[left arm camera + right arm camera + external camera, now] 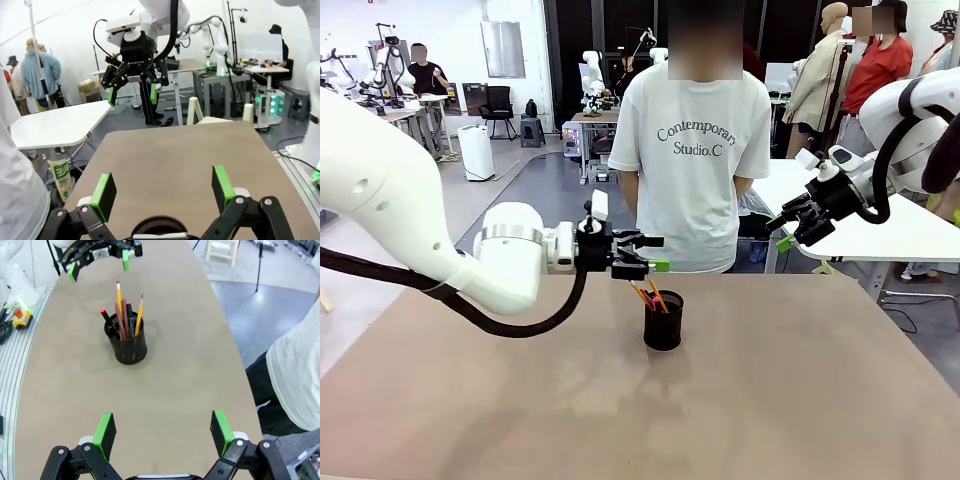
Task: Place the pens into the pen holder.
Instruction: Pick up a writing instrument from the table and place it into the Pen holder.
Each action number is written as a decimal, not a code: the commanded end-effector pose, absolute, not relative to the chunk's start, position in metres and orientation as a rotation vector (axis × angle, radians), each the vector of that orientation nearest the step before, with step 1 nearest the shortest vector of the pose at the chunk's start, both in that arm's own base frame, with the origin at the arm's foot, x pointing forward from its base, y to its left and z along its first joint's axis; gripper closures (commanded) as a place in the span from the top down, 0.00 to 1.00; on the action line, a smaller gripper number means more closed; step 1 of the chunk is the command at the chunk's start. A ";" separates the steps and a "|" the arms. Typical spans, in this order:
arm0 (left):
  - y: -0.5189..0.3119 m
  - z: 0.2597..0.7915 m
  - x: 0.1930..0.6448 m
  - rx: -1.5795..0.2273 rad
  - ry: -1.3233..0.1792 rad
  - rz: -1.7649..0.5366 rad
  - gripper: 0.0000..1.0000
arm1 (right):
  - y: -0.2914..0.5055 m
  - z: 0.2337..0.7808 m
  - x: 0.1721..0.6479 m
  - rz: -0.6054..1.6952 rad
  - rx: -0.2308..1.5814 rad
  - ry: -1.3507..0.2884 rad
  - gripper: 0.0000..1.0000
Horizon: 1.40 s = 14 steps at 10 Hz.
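Pens (125, 317) standing upright-tilted inside pen holder (127, 346), tips sticking above rim. Pen holder on bench (800, 400), around the middle, nearer far edge. Left tool (650, 254) hovering just above and beside the holder, fingers apart, nothing held. Right tool (790, 228) raised off past the bench's far right corner, fingers apart, empty. Person (695, 150) in white shirt standing at the far edge.

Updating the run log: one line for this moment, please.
pens: upright in pen holder | left gripper: open, empty, above holder | right gripper: open, empty, raised off table
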State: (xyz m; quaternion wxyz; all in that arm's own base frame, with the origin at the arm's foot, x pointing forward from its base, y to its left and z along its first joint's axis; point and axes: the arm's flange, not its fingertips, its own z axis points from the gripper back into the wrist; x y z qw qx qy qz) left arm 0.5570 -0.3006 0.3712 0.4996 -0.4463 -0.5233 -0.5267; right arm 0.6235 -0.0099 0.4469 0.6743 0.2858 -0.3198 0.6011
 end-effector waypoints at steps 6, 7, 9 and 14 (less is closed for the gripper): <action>-0.184 0.420 0.550 -0.906 -1.005 -1.518 1.00 | -0.008 0.449 0.624 1.350 0.637 -0.733 1.00; -0.168 0.432 0.553 -0.878 -0.981 -1.530 1.00 | -0.008 0.449 0.624 1.350 0.637 -0.733 1.00; -0.139 0.451 0.554 -0.780 -0.869 -1.520 1.00 | -0.008 0.449 0.624 1.350 0.637 -0.733 1.00; -0.081 0.490 0.556 -0.638 -0.773 -1.462 1.00 | -0.008 0.449 0.624 1.350 0.637 -0.733 1.00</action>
